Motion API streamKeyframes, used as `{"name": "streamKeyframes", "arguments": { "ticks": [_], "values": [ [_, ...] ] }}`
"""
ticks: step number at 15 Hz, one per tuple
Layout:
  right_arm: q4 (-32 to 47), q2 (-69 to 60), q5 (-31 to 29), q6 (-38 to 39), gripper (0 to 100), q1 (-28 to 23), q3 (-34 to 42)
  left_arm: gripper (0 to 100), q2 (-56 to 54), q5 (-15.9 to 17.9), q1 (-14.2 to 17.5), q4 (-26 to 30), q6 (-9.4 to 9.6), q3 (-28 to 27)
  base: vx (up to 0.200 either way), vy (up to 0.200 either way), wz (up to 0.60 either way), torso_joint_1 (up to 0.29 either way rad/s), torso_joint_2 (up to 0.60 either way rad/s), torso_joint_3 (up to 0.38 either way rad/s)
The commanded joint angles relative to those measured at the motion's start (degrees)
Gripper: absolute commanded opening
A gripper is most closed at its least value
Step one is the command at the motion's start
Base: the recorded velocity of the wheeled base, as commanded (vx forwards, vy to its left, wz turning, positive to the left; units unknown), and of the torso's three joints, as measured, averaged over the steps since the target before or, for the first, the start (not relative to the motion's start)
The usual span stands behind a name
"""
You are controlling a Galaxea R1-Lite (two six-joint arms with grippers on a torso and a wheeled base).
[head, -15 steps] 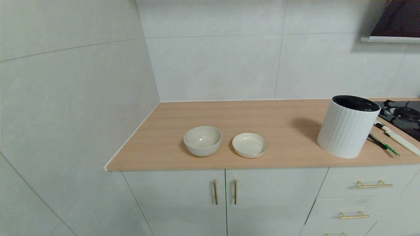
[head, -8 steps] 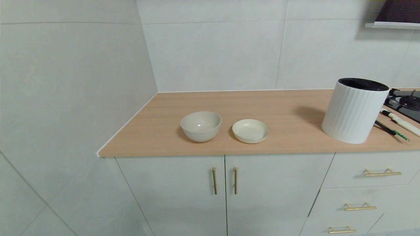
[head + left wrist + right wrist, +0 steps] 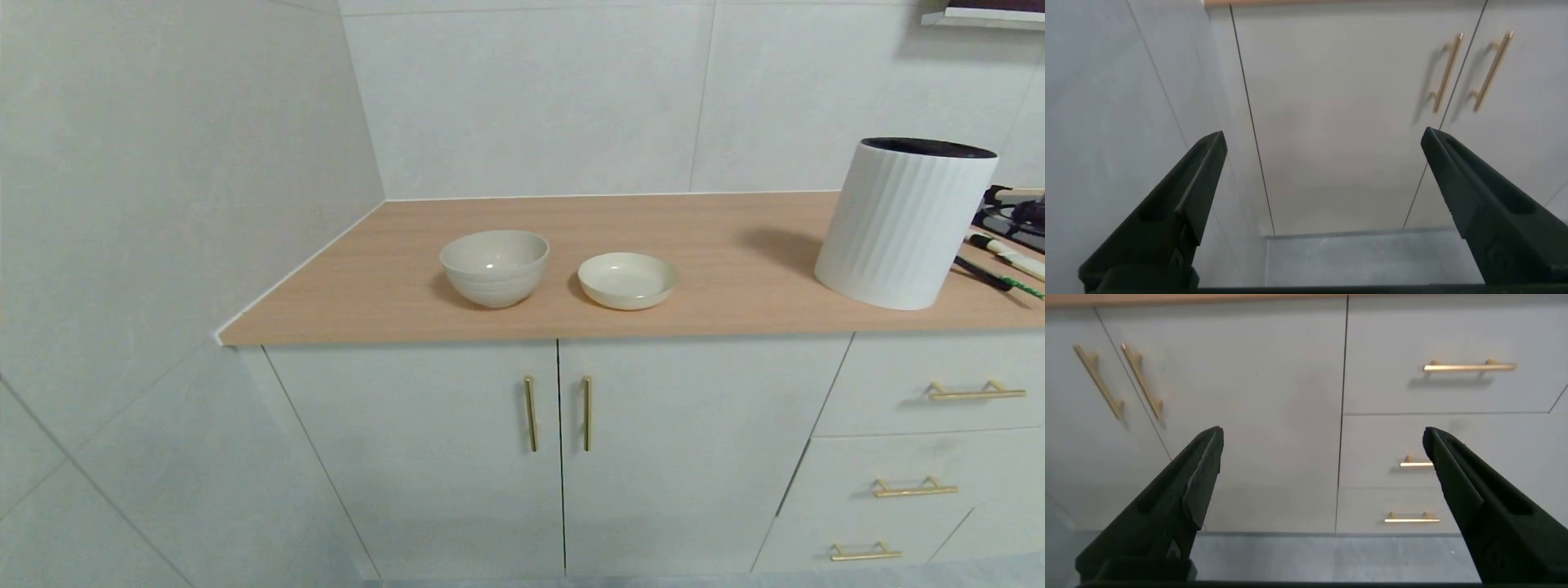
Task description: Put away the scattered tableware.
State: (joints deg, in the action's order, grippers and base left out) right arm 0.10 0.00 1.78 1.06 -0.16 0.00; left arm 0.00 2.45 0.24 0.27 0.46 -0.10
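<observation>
Whole-frame shift in the head view over the last second, so a camera move, not a move of things: lower vantage now, with more of the cabinet doors and drawers in frame. No change among the things on the counter. Same layout: bowl and shallow dish just beside each other, not touching, near the front edge. White ribbed container upright, well off to the right, with a dark stick and a pale-handled utensil lying just past it. Nothing picked up, nothing put away yet. Left gripper with fingers spread wide and nothing between them, held low, facing the cabinet front below the counter edge. Right gripper likewise spread and bare, facing doors and drawers. Judged as approach phase only: lining up in front of the cabinet, no piece handled so far. Probably calls for raising the arms above counter level before any grasp. Bowl and dish closest to centre, so likely first.
</observation>
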Motion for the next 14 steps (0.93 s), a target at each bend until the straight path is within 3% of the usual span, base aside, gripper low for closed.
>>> {"name": "streamKeyframes", "arguments": {
  "ticks": [1, 11, 14],
  "values": [
    [-0.01, 0.09, 0.07, -0.01, 100, -0.02, 0.0, 100, 0.0, 0.01, 0.02, 0.0, -0.02, 0.01, 0.0, 0.0, 0.0, -0.173, 0.48, 0.3],
    [-0.01, 0.09, 0.07, -0.01, 100, 0.07, 0.0, 100, 0.0, 0.01, 0.02, 0.0, -0.02, 0.01, 0.0, 0.0, 0.0, -0.136, 0.46, 0.322],
    [-0.01, 0.09, 0.07, -0.01, 100, -0.02, 0.0, 100, 0.0, 0.01, 0.02, 0.0, -0.02, 0.01, 0.0, 0.0, 0.0, -0.03, 0.16, 0.119]
  ]
}}
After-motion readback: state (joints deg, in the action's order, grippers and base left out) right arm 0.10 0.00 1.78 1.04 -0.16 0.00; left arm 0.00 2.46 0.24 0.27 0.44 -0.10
